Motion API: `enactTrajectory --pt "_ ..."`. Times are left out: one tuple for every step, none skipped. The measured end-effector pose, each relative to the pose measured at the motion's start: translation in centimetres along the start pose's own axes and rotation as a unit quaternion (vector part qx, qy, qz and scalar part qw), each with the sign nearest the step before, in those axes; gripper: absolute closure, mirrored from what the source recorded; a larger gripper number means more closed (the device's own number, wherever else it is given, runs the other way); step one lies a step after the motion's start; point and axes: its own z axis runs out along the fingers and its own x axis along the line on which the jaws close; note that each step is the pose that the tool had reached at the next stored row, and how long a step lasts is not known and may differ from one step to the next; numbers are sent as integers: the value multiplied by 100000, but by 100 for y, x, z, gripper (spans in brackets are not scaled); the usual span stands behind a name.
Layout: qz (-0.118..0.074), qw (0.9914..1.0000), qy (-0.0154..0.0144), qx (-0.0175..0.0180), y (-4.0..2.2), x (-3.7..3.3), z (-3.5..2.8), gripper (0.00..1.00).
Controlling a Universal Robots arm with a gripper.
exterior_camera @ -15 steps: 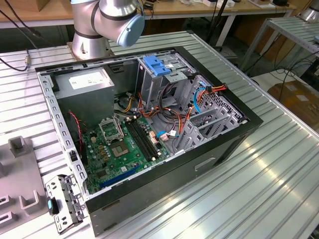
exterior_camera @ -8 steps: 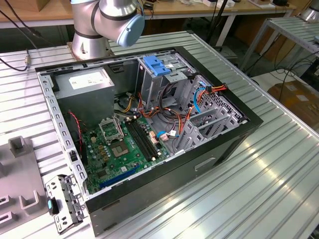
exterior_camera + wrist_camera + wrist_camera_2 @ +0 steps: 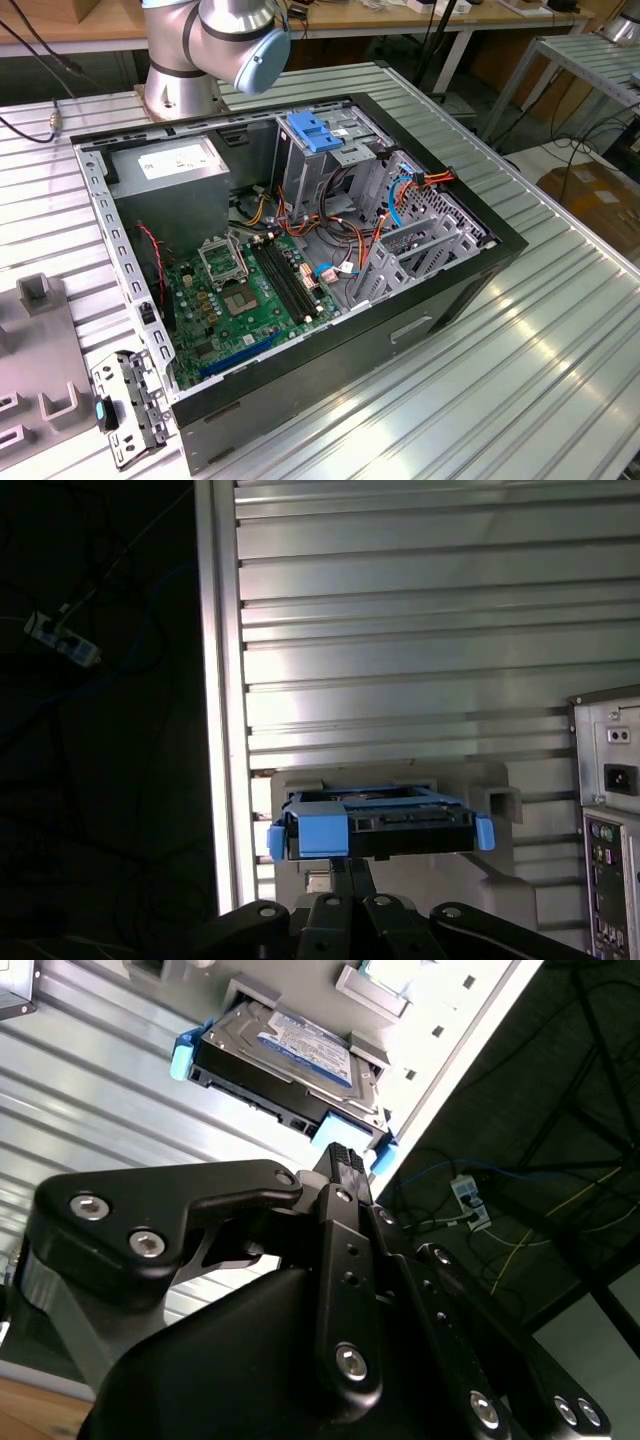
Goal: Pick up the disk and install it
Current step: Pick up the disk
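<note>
Ribbed metal table point(image 3: 400, 630): end effector point(image 3: 350, 868) closed, tip beside disk point(image 3: 400, 825).

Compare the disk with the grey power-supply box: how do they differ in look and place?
The disk has blue plastic rails along its sides and a white-and-blue label; the power-supply box is plain grey with a white label. The disk sits in a grey holder on the ribbed table; the power-supply box is mounted inside the open computer case. Both are boxy metal parts bearing a label.
</note>
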Motion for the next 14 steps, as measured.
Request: enactTrajectory --pt "-256 100000 9 -6 0 0 0 89" --pt "-632 99998 23 -10 0 0 1 89" --pt "-983 99995 39 -14 0 0 1 89" --pt "-1441 99990 61 -13 0 0 0 89" --pt "-1728 99985 73 -20 0 0 0 89" --pt "-2227 99975 93 -23 0 0 0 89" --pt "-2564 99967 108 -26 0 0 0 89" --pt "-3082 99952 130 -32 0 0 0 89" --pt "-3461 99940 148 -34 0 0 0 89" --pt "-3744 99930 161 -33 0 0 0 89" --pt "-4196 99912 179 -40 0 0 0 89" --pt "-4525 99897 190 -45 0 0 1 89" --pt "-4908 99879 210 -46 0 0 0 89" --pt "-5224 99863 225 -49 0 0 0 89"
